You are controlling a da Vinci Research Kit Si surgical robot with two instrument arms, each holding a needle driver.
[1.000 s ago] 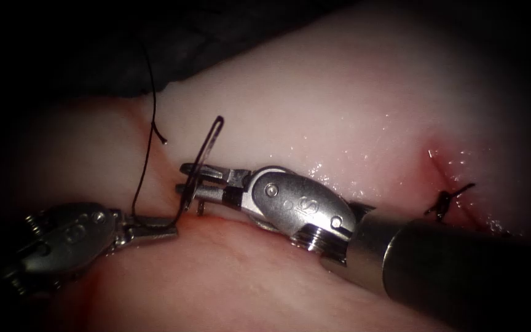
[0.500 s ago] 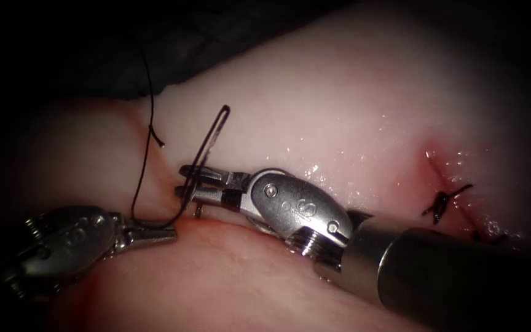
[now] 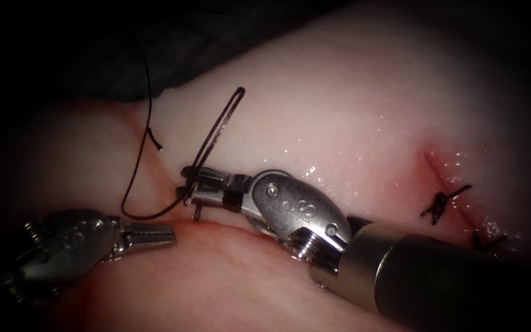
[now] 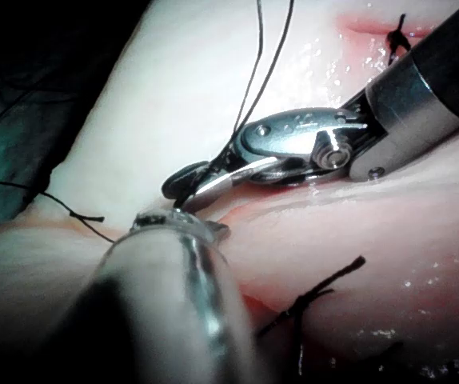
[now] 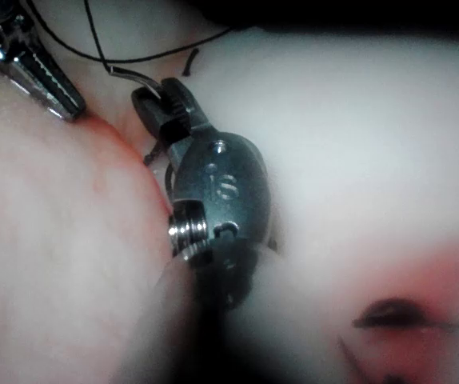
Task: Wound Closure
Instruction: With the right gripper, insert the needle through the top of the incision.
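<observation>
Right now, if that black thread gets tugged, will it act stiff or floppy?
Probably floppy: the thread curls in a loose loop above the right tool, whose jaws seem to grip the needle. Likely light and snag-prone: it drapes over the tissue beside the shut, empty left tool.

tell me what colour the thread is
Black thread, clearest against the pale tissue in the endoscope view.

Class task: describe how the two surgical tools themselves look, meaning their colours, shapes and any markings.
Both are silver metal. The right arm's tool has a rounded, polished wrist housing with small round pins and stamped characters, a threaded collar, and a thick dark-grey cylindrical shaft. The left arm's tool has a similar pinned silver housing; its tapered jaws show fine serrated teeth in the right wrist view.
</observation>
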